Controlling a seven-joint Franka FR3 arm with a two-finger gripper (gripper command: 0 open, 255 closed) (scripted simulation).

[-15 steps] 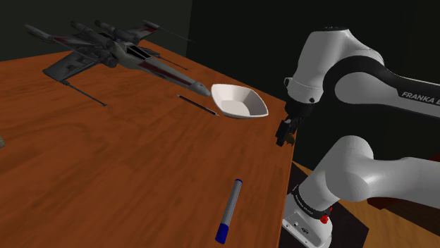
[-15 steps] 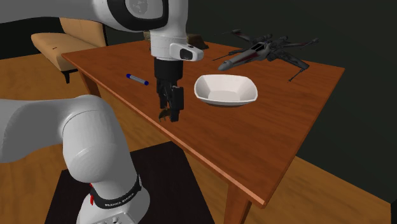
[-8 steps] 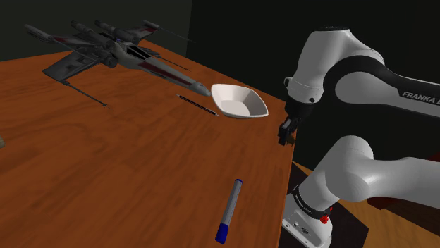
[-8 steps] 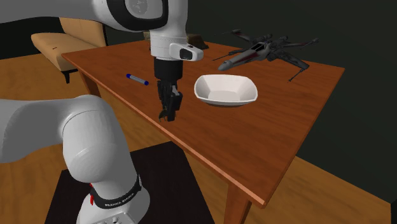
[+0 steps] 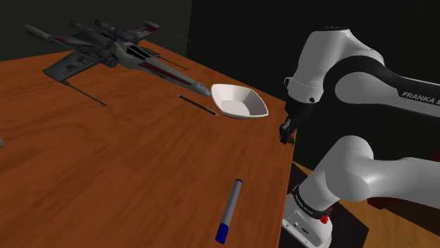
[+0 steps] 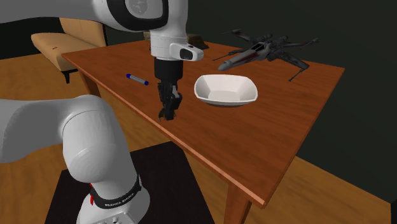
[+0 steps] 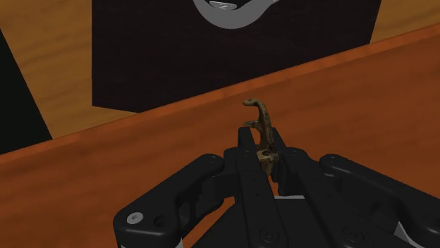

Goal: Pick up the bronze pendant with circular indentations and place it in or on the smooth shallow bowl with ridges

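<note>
Clamping the bronze pendant (image 7: 265, 132), the end effector (image 7: 266, 158) holds it lengthwise, hooked tip curling left in the wrist view.

Pendant (image 7: 263, 124) lower half hidden btwn end effector (image 7: 265, 152) fingers (image 7: 242, 160); indentations too small to tell. Grey obj (image 5: 2, 142) cut by shoulder view's left edge.

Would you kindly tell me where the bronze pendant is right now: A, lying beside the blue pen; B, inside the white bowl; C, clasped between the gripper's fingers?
C: in the wrist view the gripper is shut on the bronze pendant, well apart from the white bowl.
</note>
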